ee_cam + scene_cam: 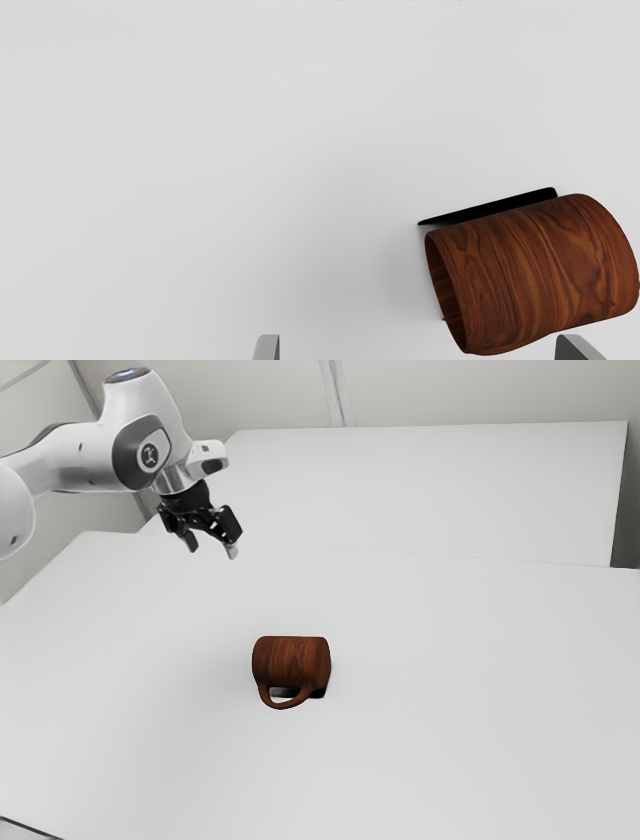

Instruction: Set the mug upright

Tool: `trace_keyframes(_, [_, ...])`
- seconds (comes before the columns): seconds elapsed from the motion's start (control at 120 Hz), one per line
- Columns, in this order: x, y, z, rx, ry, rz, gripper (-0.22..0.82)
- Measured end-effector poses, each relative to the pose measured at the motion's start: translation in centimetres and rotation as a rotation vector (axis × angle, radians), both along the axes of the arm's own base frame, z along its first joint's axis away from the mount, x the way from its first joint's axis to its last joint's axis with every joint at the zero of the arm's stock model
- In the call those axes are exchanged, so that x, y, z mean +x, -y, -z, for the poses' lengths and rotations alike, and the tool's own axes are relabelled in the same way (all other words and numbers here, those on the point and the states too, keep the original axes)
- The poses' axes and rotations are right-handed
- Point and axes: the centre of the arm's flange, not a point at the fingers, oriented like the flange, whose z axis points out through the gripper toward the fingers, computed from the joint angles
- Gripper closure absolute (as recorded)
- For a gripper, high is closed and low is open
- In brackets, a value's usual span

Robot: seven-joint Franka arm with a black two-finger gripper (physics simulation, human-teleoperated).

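The wooden mug lies on its side on the white table. If I dropped straight down, one finger could strike its wall, because it sits off-centre from my grip; that round body might then roll or skid. My gripper hangs well above, jaws wide apart, holding and touching nothing

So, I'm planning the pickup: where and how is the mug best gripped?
I'd pinch the mug by the upper wall at its open rim, the tool coming from the mouth end, one finger inside. The mug lies on its side, mouth exposed; its handle juts sideways, where a grip across the body might catch.
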Motion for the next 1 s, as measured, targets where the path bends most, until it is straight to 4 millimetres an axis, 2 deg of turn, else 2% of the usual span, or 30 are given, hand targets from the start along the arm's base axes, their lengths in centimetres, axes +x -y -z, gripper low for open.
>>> trace_keyframes(0.092, [-0.2, -0.3, 0.4, -0.006, 0.003, 0.005, 0.00])
trace_keyframes(0.133, [-0.5, -0.5, 1.1, -0.019, -0.006, 0.003, 0.00])
trace_keyframes(0.242, [-2.1, -1.0, 6.6, -0.169, -0.079, -0.045, 0.00])
trace_keyframes(0.317, [-2.8, -1.5, 9.5, -0.283, -0.114, -0.083, 0.00])
trace_keyframes(0.458, [-3.5, -2.6, 12.7, -0.461, -0.150, -0.128, 0.00])
trace_keyframes(0.617, [-3.5, -4.1, 17.4, -0.635, -0.197, -0.177, 0.00])
trace_keyframes(0.8, [-4.3, -3.3, 20.2, -0.786, -0.207, -0.177, 0.00])
trace_keyframes(0.892, [-5.5, -2.7, 21.8, -0.857, -0.214, -0.193, 0.00])
trace_keyframes(1.0, [-5.9, -2.4, 22.3, -0.922, -0.190, -0.206, 0.00])
